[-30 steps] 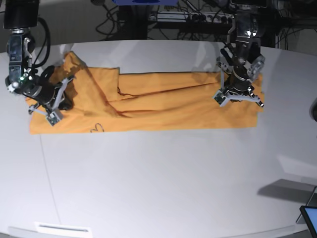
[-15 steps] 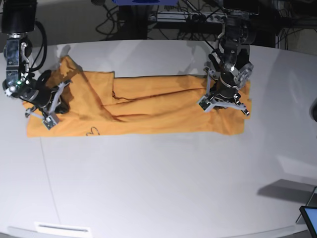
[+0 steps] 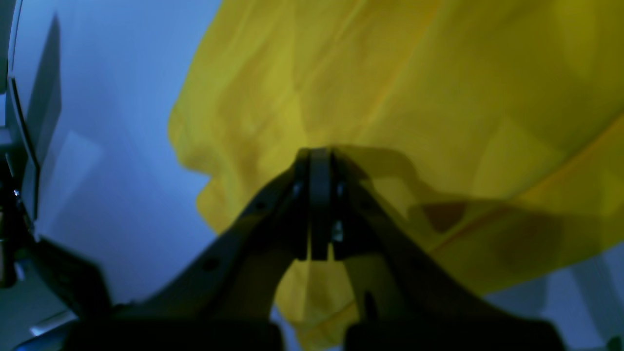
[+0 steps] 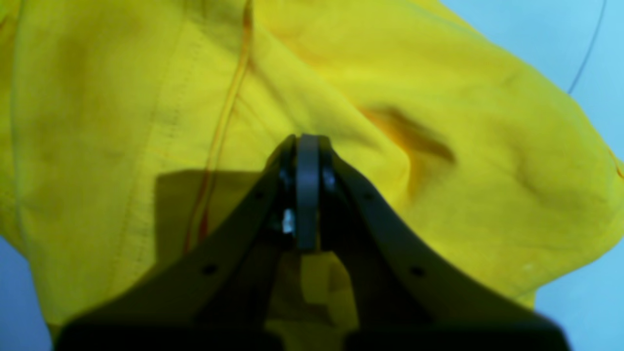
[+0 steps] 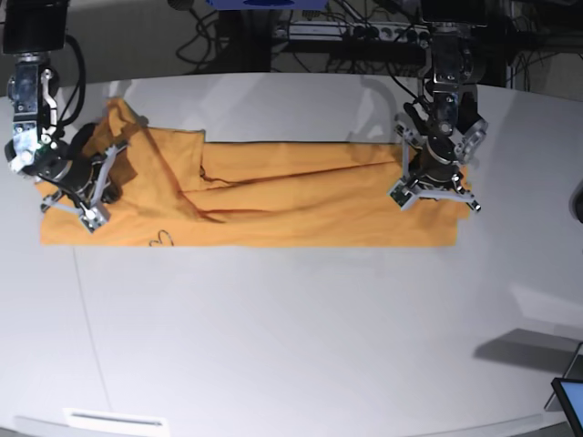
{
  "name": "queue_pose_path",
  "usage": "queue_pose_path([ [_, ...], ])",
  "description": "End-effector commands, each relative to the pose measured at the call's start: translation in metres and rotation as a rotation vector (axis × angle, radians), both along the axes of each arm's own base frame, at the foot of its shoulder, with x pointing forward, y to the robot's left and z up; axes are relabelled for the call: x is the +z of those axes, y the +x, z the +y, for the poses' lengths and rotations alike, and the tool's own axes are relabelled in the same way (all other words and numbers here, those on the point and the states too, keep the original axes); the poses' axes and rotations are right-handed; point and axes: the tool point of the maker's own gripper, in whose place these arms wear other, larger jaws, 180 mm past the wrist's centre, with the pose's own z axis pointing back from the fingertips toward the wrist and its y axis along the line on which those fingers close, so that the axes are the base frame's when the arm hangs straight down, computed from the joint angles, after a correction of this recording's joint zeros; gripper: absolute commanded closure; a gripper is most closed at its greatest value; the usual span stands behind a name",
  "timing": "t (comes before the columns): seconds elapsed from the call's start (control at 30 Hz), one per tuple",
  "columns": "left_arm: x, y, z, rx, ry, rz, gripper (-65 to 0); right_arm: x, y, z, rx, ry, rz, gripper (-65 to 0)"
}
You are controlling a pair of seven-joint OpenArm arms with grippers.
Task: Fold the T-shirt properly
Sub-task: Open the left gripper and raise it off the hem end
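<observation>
The orange-yellow T-shirt [image 5: 273, 205] lies as a long band across the far half of the white table [image 5: 291, 337], with a small dark heart-like mark [image 5: 161, 238] near its front left edge. My left gripper [image 5: 434, 187] is at the shirt's right end, shut on a pinch of the T-shirt [image 3: 414, 97], with the closed left gripper [image 3: 319, 156] pressed into the cloth. My right gripper [image 5: 77, 193] is at the left end, where the cloth bunches up. The right gripper [image 4: 307, 141] is shut on the T-shirt [image 4: 122, 122] beside a seam.
Cables and dark equipment [image 5: 346, 32] run along the table's far edge. A screen corner [image 5: 570, 401] pokes in at the front right. A white label strip [image 5: 118, 421] sits at the front left edge. A dark object [image 5: 578, 202] shows at the right border.
Both grippers stayed shut on the cloth. The shirt slid leftward and its front edge pulled straighter. The left gripper swung left, then back right; the right gripper drifted left and back.
</observation>
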Motion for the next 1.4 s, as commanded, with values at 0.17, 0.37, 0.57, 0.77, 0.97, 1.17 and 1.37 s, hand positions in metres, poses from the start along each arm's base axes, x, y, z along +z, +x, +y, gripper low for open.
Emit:
queue_pose_path([
  [0.17,0.019,0.01,0.006,0.005,0.018,-0.059,-2.2,-0.008,-0.011,-0.02,-0.006,-0.104,0.065,-0.6],
  [0.37,0.031,0.015,0.004,-0.003,0.026,-0.095,-19.3,-0.007,-0.011,-0.019,-0.006,-0.102,0.064,-1.0],
  [0.57,0.044,0.019,0.0,-0.012,0.027,-0.133,-38.0,0.007,-0.003,-0.014,0.011,-0.106,0.016,-2.9],
  [0.77,0.053,0.021,-0.003,-0.018,0.023,-0.158,-39.0,0.047,0.009,-0.019,0.008,-0.174,-0.064,-9.1],
  [0.97,0.057,0.025,0.008,0.035,0.059,-0.142,-39.0,0.078,0.016,-0.016,0.016,-0.21,-0.137,-9.6],
  [1.17,0.073,0.028,0.03,0.125,0.057,-0.189,-39.0,0.083,0.018,-0.015,0.018,-0.212,-0.153,-9.1],
  [1.37,0.094,0.017,0.073,0.274,-0.009,-0.259,-38.6,0.074,0.009,-0.007,0.017,-0.186,-0.13,-9.1],
])
